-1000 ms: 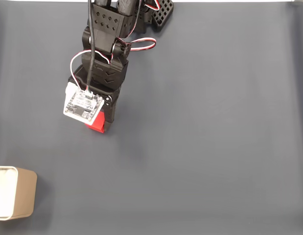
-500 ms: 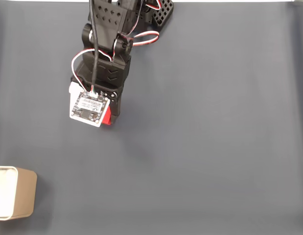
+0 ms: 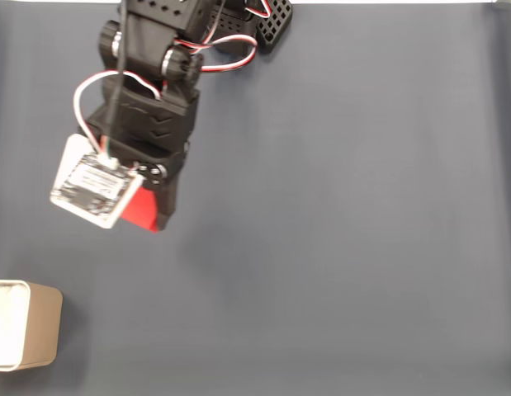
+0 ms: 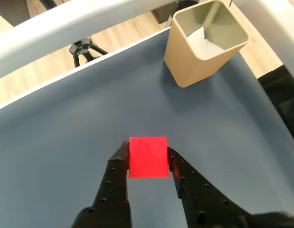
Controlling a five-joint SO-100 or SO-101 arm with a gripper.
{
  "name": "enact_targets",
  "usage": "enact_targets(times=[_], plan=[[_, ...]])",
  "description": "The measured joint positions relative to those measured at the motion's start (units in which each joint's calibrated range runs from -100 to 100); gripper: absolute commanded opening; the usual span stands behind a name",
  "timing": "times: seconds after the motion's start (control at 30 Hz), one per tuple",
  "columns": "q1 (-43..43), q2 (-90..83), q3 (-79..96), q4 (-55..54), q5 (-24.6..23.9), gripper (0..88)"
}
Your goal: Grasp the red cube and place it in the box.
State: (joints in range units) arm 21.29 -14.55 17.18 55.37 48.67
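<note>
The red cube (image 4: 147,156) sits clamped between my two black fingers in the wrist view, lifted above the grey mat. In the fixed view a red corner of the cube (image 3: 143,213) peeks out under the arm's white board. My gripper (image 4: 147,154) is shut on the cube; in the fixed view the gripper (image 3: 148,216) hangs over the upper left of the mat. The beige box (image 4: 207,40) stands upright and open ahead and to the right in the wrist view. In the fixed view the box (image 3: 26,323) sits at the lower left edge, well apart from the cube.
A dark grey mat (image 3: 338,231) covers the table. The arm's black base (image 3: 267,21) stands at the top edge. In the wrist view a white rail (image 4: 66,28) and a small black tripod (image 4: 82,50) lie beyond the mat's far edge.
The arm has swung left in the fixed view and risen toward the camera, carrying the red cube with it. The box has not moved.
</note>
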Motion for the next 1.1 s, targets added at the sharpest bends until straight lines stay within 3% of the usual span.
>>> enact_targets(times=[1.1], plan=[[6.75, 37.86, -56.51, 2.31, -1.42, 0.0]])
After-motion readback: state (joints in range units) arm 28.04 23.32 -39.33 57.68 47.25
